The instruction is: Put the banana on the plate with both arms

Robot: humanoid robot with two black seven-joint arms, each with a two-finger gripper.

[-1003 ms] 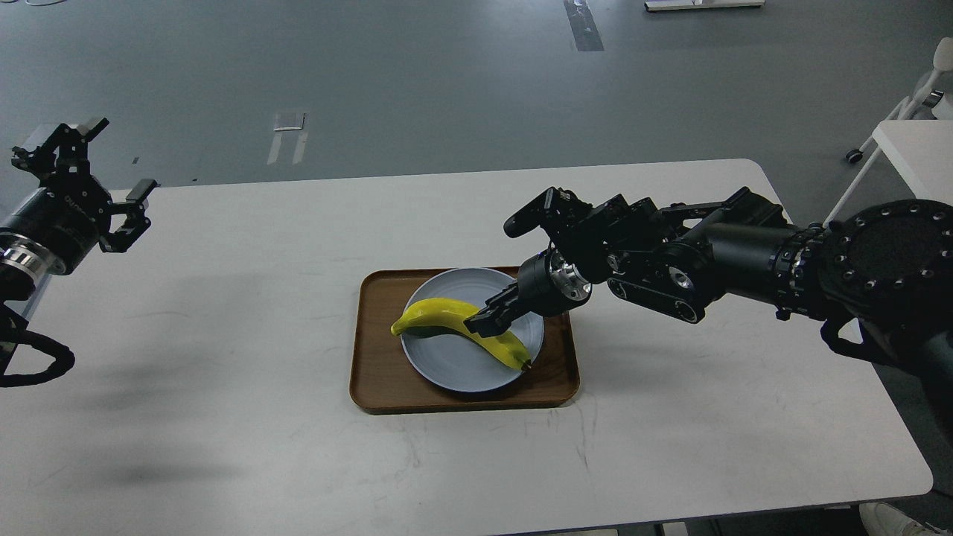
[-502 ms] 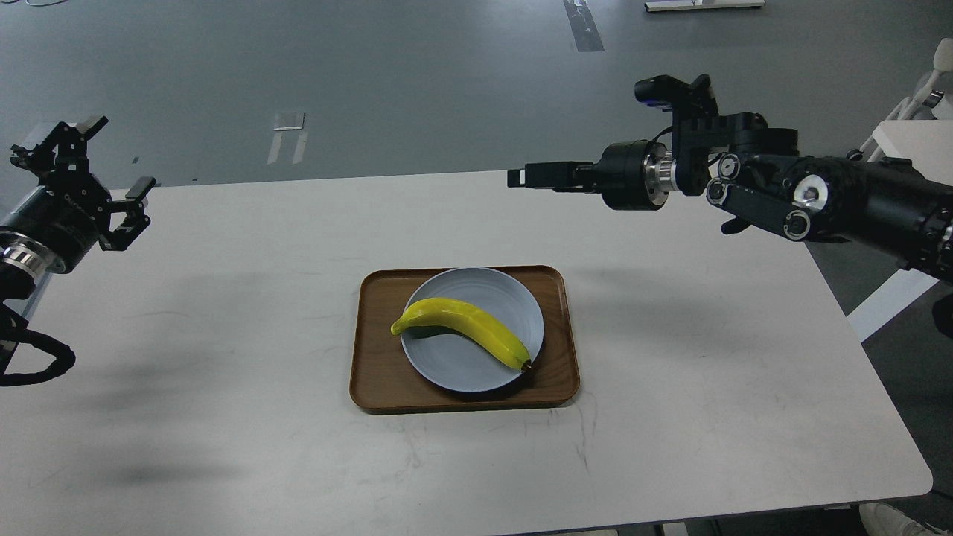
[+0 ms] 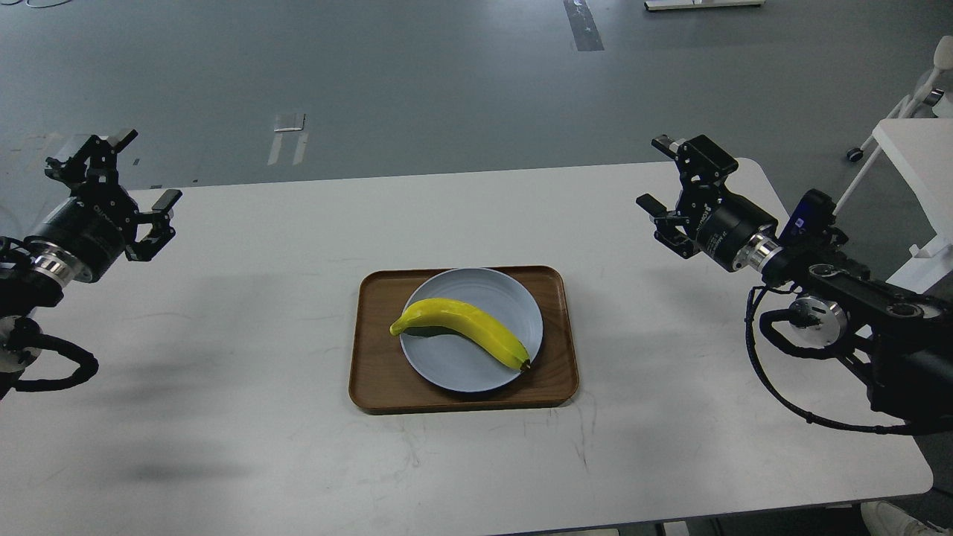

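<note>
Head view: one curved bright-yellow banana (image 3: pixel 461 333) lies across one round pale blue-grey plate (image 3: pixel 476 372) on one brown wooden tray (image 3: pixel 372 387) on the white surface (image 3: pixel 223 417). Two black grippers, left gripper (image 3: pixel 138 167) and right gripper (image 3: pixel 659 175), spread wide, empty, well apart from the banana.

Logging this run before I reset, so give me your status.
Left gripper open, right gripper open, both empty, off to the sides. Banana lying across plate, plate on tray. Nothing in the way.

Left hand (image 3: pixel 126 179), right hand (image 3: pixel 666 182) — apparently spread wide
</note>
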